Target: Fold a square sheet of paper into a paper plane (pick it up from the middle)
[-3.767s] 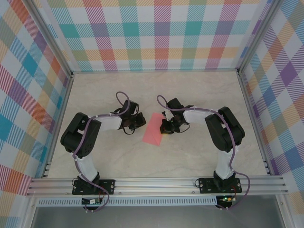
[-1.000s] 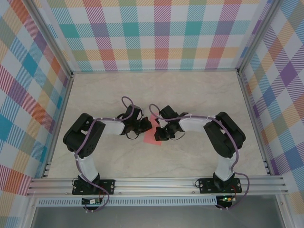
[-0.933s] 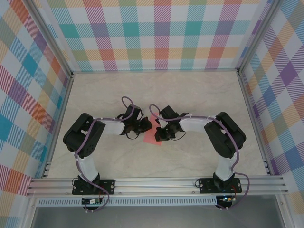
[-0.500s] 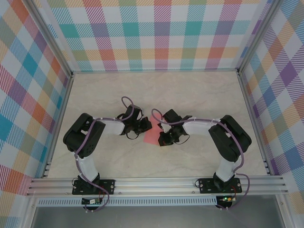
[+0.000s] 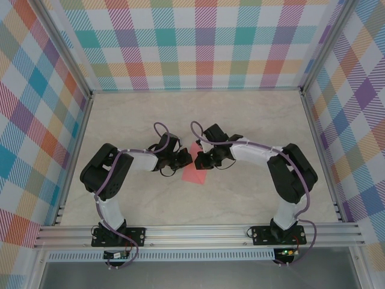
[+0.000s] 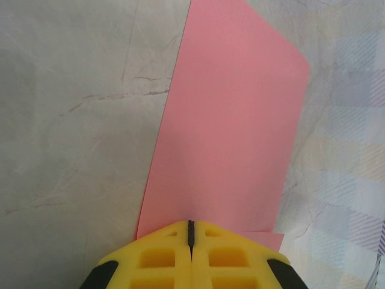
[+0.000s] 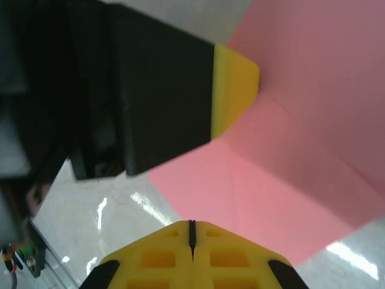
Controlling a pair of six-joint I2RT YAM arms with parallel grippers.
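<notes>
Lying folded: square sheet of paper (image 6: 228, 138) | both jaws closed

No readable text, labels, brands or numbers anywhere; paper plain, unmarked

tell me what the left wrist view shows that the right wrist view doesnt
Left wrist: the paper lying as a long flat strip, its far end visible, with a lower layer peeking out beside the shut left gripper. Right wrist: the left gripper's tip against the paper at a crease, ahead of the shut right gripper. Both: pink paper on the marble table.
</notes>
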